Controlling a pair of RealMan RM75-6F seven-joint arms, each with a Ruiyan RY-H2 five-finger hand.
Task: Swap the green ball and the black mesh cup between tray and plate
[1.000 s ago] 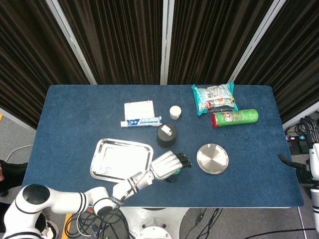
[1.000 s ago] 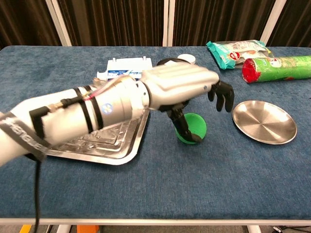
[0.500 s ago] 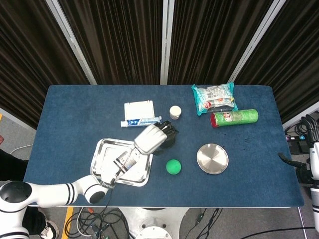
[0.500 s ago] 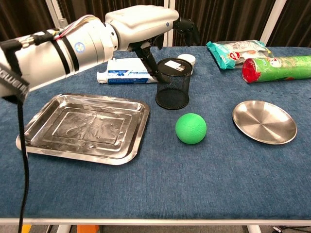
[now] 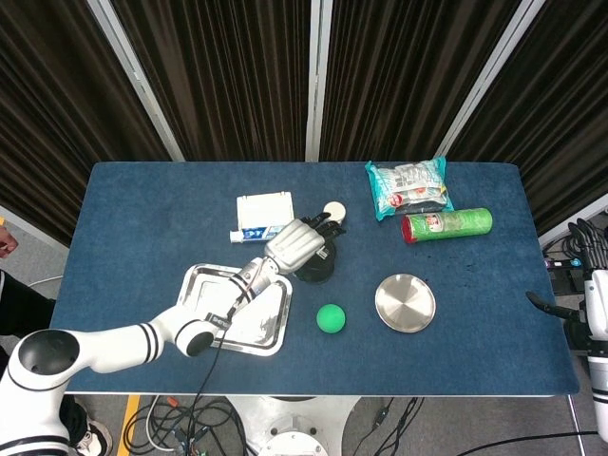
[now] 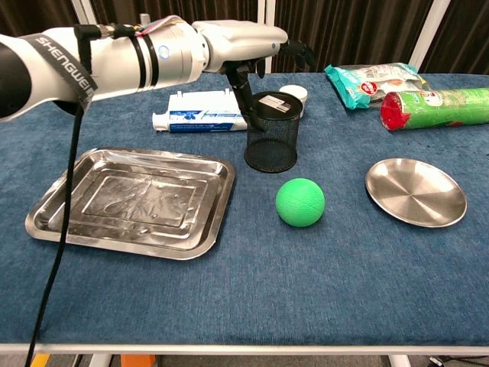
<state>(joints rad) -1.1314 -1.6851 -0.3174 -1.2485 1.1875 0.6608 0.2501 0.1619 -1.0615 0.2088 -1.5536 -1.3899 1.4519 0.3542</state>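
1. Mesh cup (image 6: 271,142), black wire, stood upside down on the table just right of the tray (image 6: 131,200), far side of the green ball (image 6: 300,202).
2. Ball lay on blue cloth (image 6: 321,275) between tray and plate (image 6: 416,191).
3. Left hand (image 6: 243,43) hovered over the cup with a finger at its top edge; whether it was grasping could not be told.
4. Dark curtains (image 5: 228,76) hung behind the table.

I see a blue-clothed table (image 5: 142,204) backed by dark pleated curtains (image 5: 228,76) with pale metal posts (image 5: 318,76). Grey floor (image 5: 38,266) at left, cables (image 5: 190,423) underneath.
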